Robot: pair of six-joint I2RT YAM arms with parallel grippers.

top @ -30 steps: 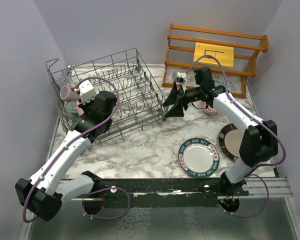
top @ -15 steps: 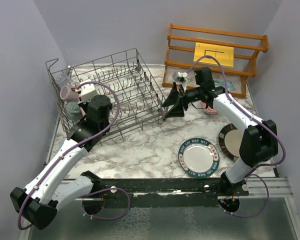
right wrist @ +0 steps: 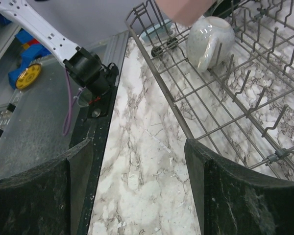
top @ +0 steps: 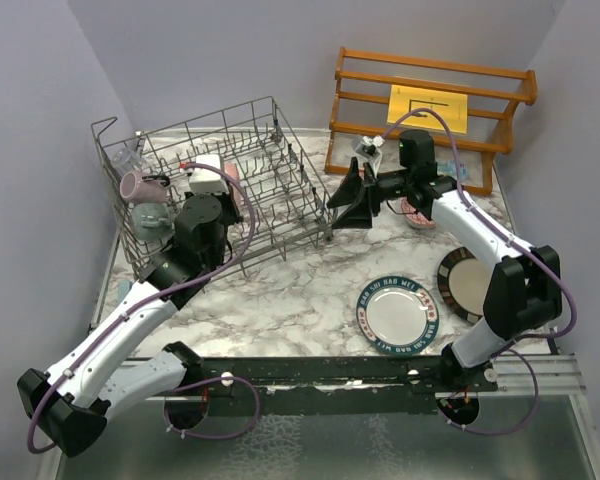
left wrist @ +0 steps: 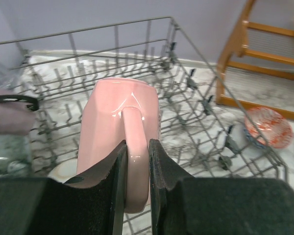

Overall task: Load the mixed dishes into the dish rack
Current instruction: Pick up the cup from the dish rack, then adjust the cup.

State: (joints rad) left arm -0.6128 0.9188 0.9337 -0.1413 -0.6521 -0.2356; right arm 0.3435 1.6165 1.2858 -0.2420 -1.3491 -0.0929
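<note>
My left gripper (left wrist: 136, 166) is shut on the handle of a pink mug (left wrist: 120, 127), which hangs over the tines of the grey wire dish rack (top: 270, 160). At the rack's left end sit a mauve mug (top: 135, 186), a grey mug (top: 152, 218) and a clear glass (top: 128, 155). Just off the rack's right end my right gripper (top: 352, 195) stands open over bare marble, holding nothing. A red-patterned bowl (top: 417, 212) lies behind the right arm. The blue-rimmed lettered plate (top: 398, 315) and the dark-rimmed beige plate (top: 460, 283) lie flat at front right.
An orange-brown wooden shelf (top: 430, 140) with a yellow card (top: 427, 108) stands at the back right. The right wrist view shows the rack's rim (right wrist: 157, 73) close on the right and the dark rail (right wrist: 93, 142) along the table's near edge.
My left arm has carried the pink mug to the right, farther over the rack's middle. The right gripper has shifted slightly and stayed open.
</note>
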